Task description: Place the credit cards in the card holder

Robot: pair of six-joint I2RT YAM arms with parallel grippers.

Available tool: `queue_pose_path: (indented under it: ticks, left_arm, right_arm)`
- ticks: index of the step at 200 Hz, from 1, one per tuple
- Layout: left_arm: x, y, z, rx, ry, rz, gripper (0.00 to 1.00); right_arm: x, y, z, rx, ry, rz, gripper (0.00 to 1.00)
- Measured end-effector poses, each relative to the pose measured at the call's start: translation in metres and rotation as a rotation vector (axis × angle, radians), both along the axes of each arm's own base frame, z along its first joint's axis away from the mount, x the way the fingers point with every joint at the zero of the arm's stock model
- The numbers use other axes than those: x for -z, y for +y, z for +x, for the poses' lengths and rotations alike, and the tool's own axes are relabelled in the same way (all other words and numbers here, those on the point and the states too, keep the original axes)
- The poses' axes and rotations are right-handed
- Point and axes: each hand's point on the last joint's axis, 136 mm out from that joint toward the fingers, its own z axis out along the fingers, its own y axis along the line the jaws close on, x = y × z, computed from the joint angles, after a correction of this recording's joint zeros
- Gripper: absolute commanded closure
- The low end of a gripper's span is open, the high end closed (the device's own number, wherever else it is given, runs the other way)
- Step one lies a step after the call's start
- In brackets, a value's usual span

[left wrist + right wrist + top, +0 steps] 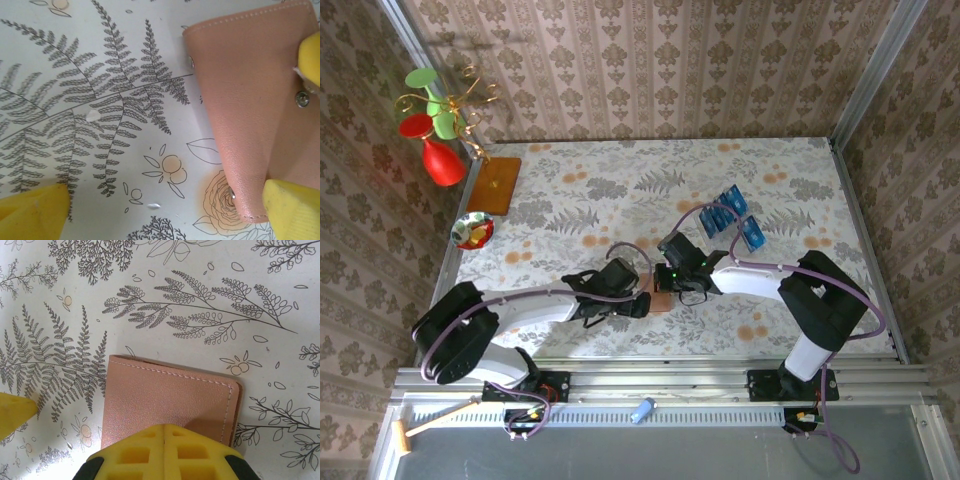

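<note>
- The worktop wears a flowered cloth, so expect thin, flat things to slide on it.
- The card holder sits low and centre in the overhead view, between your two arms. It lies folded shut with the stitched outside up.
  - It looks soft and light, and will likely bend and skate rather than lift cleanly.
  - Pin one side and take the free stitched edge to open it.
  - Its inside is hidden, so you cannot tell whether any card is in it.
- The credit cards lie in a loose blue bunch right of centre, well apart from the holder.
  - Judge them thin, stiff, light and slick.
  - Take one by its edges or a raised corner.
- Your right fingers are pressed together over the holder's near edge, at the bottom of the right wrist view. Whether they nip it is not clear.
- Your left fingers are spread wide, with one tip at the holder's lower corner, holding nothing.
</note>
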Motion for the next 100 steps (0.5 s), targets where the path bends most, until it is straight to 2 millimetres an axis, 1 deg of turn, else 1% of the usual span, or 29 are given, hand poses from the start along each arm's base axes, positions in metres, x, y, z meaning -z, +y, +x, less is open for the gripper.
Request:
queue_pose_path:
  ticks: [12, 57, 100]
  left_arm:
    - [0.004, 0.000, 0.001, -0.003, -0.005, 0.017, 0.00]
    - [0.007, 0.000, 0.003, -0.020, -0.030, 0.043, 0.00]
    - [0.007, 0.000, 0.004, -0.035, -0.041, 0.046, 0.00]
  right_arm:
    - [0.000, 0.000, 0.000, -0.001, 0.002, 0.002, 1.00]
    - [-0.001, 0.000, 0.000, -0.002, 0.001, 0.004, 1.00]
    - [-0.019, 0.003, 0.001, -0.005, -0.032, 0.039, 1.00]
